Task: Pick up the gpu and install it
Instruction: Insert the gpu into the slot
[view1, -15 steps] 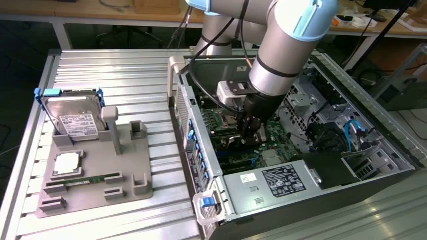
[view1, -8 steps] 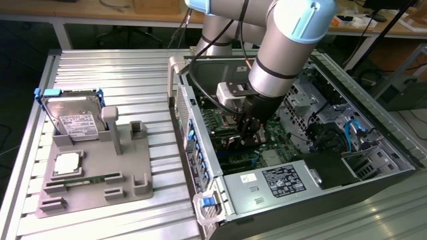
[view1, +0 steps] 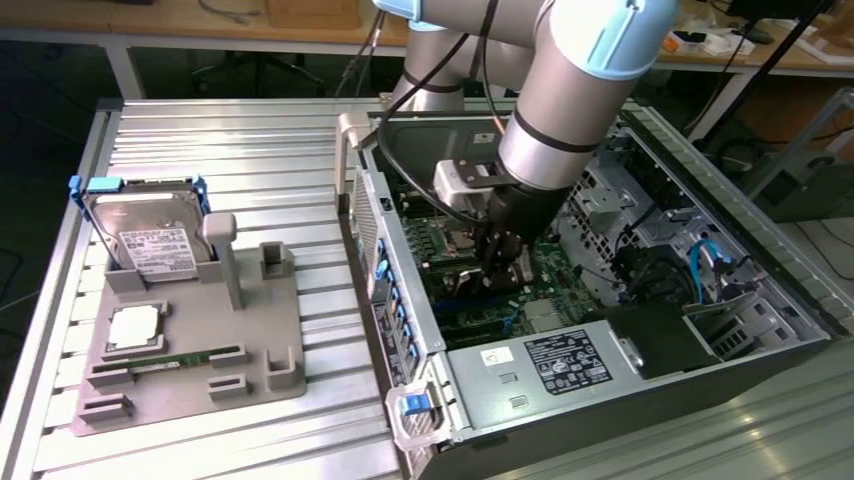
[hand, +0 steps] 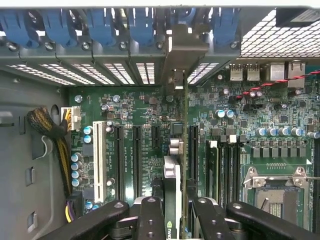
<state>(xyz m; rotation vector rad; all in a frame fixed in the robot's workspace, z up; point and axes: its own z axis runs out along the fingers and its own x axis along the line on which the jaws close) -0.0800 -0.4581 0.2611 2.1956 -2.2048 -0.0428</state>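
The arm reaches down into the open computer case (view1: 747, 300) in the centre of the exterior view, and its gripper (view1: 505, 262) is deep among the boards there. In the wrist view the gripper (hand: 176, 212) is opening its black fingers (hand: 150, 217) around the gpu (hand: 181, 150), which stands on edge above the green motherboard (hand: 140, 145), its silver bracket (hand: 181, 55) up against the slotted rear wall of the case, in line with the black expansion slots.

A white label sits on the power supply (view1: 567, 365) at lower centre of the exterior view; its print is too small for me to read. At the left of that frame a grey holder (view1: 187, 375) carries a silver hard drive (view1: 154, 235) with a white label, also unreadable, and a narrow green memory stick (view1: 180, 358) lying near its lower edge.
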